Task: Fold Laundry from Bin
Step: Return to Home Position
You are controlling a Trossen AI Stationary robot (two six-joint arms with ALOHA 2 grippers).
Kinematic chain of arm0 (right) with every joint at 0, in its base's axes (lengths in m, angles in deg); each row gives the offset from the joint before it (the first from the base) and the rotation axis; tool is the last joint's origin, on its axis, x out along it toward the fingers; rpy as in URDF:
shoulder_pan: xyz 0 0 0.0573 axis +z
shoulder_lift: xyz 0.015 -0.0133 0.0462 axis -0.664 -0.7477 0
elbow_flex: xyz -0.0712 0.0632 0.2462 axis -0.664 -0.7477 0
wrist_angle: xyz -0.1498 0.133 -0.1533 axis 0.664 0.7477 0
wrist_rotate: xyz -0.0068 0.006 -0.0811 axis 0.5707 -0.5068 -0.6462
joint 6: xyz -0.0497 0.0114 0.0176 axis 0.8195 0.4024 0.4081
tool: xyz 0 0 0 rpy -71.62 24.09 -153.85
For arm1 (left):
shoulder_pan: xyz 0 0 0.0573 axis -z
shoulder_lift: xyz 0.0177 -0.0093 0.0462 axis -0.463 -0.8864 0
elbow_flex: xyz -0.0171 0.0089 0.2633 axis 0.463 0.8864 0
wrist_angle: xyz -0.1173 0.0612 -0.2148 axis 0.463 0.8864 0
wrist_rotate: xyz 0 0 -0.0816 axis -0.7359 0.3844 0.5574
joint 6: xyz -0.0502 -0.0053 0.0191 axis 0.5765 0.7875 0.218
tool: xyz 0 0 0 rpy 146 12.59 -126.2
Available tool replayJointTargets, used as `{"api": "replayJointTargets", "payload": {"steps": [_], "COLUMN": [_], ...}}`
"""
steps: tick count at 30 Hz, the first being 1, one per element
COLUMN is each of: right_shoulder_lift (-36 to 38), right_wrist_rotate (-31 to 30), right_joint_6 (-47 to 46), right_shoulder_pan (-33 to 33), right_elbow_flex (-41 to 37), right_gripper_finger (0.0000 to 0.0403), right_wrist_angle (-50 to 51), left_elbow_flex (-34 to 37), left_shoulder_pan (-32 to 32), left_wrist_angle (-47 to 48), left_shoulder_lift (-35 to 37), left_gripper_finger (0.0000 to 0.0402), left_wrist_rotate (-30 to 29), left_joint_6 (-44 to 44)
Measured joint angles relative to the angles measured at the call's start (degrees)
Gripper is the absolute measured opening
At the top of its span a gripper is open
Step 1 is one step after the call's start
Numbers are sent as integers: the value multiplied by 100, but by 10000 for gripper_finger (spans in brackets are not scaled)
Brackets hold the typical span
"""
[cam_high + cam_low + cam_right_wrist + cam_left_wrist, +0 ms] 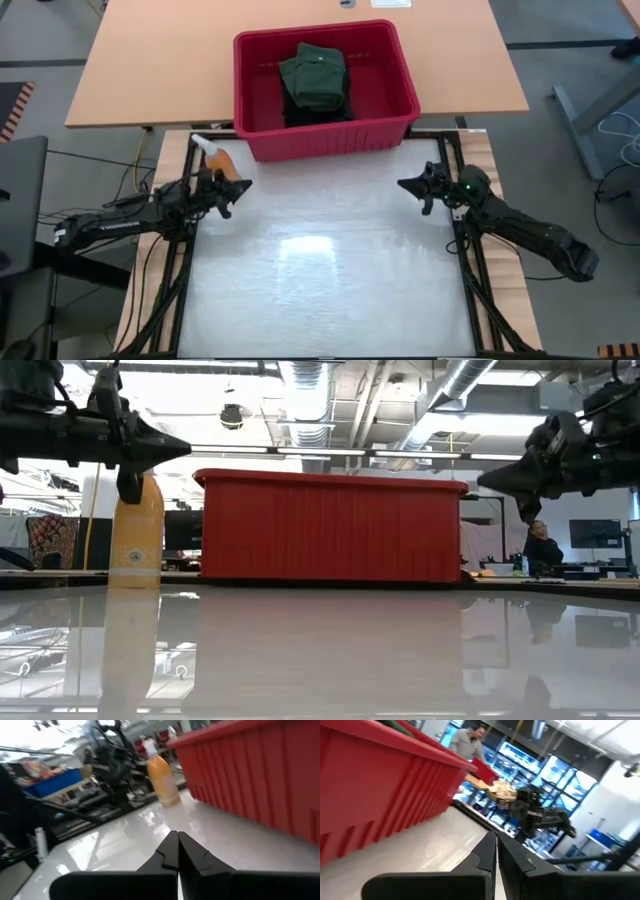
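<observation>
While both arms hang clear of the work, the bin [330, 137] stands at the far edge of the white table [320, 280], roughly midway between its left and right sides. The laundry [314, 80] lies inside the bin: a folded dark green shirt on top, resting on a black piece [300, 112], the pile set toward the near wall and somewhat left of the bin's centre. The left gripper [240, 187] hovers over the left part of the table, near the bin's left front corner, pointing inward toward the middle. Its fingers [487, 855] are pressed together tip to tip, with nothing between them. An orange bottle [222, 160] stands upright just beside this gripper, between it and the table's far left corner, apart from the bin. The right gripper [404, 184] hovers over the right part of the table, mirrored, also pointing inward. Its fingers [167, 852] are likewise clenched on nothing. Seen from table height, both grippers are raised off the surface at about the level of the bin's rim, well apart from each other, with bare glossy table between them. A wooden tabletop [150, 60] lies beyond the white one, and from above the bin overlaps its near edge. A person [541, 545] shows in the room behind, past the right end of the bin.
</observation>
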Motion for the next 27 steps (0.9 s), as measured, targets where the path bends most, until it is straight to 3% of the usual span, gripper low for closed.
{"api": "replayJointTargets", "payload": {"steps": [6,13,18,23,27], "right_shoulder_lift": [339,864,1087,1120,1116], "right_wrist_rotate": [199,182,-347,-1055,-1241], "right_joint_6": [0,-44,-8,102,347], "right_shoulder_pan": [0,83,466,907,1150], "right_elbow_flex": [94,94,103,0,-2], "right_gripper_finger": [25,19,19,18,22], "right_wrist_angle": [75,1041,1593,1202,1214], "left_elbow_flex": [0,0,0,2,2], "left_shoulder_pan": [0,0,0,0,0], "left_wrist_angle": [487,1648,1742,2113,2190], "left_shoulder_lift": [587,1437,1416,1436,1363], "left_gripper_finger": [4,4,4,4,4], "left_wrist_rotate": [271,574,932,937,934], "left_joint_6": [4,106,-78,-118,-140]}}
